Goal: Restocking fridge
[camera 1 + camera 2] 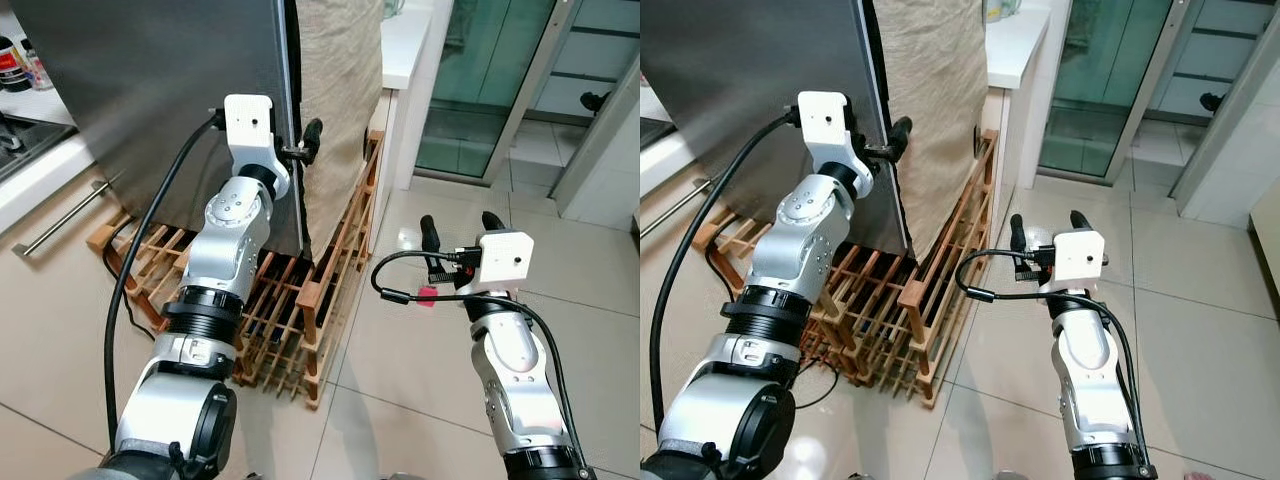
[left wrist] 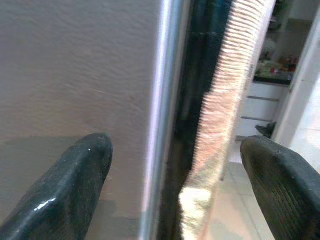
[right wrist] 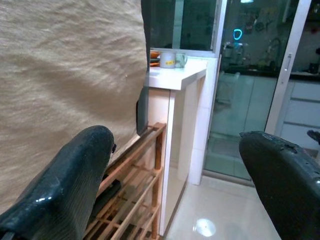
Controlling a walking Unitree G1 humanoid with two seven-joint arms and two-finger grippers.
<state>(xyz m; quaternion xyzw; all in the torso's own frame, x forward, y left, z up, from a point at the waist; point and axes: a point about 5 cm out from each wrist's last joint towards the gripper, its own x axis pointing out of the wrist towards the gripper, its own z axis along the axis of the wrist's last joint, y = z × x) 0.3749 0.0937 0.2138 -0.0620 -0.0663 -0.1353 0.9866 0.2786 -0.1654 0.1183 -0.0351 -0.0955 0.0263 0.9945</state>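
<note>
The fridge's steel door (image 1: 150,100) stands in front of me, its bright vertical edge (image 2: 165,100) next to a beige cloth-covered side (image 1: 340,100). My left gripper (image 2: 175,185) is raised to that edge and open. One finger (image 2: 65,195) lies against the door's face and the other finger (image 1: 312,135) sits past the edge, beside the cloth. My right gripper (image 1: 460,228) is open and holds nothing, hovering over the tiled floor to the right of the fridge.
A wooden slatted rack (image 1: 290,320) lies on the floor at the fridge's base. A white counter (image 1: 405,45) with a mug (image 3: 167,60) stands behind, beside glass sliding doors (image 1: 480,90). A kitchen unit with a bar handle (image 1: 65,220) is on the left. Tiled floor (image 1: 420,350) spreads right.
</note>
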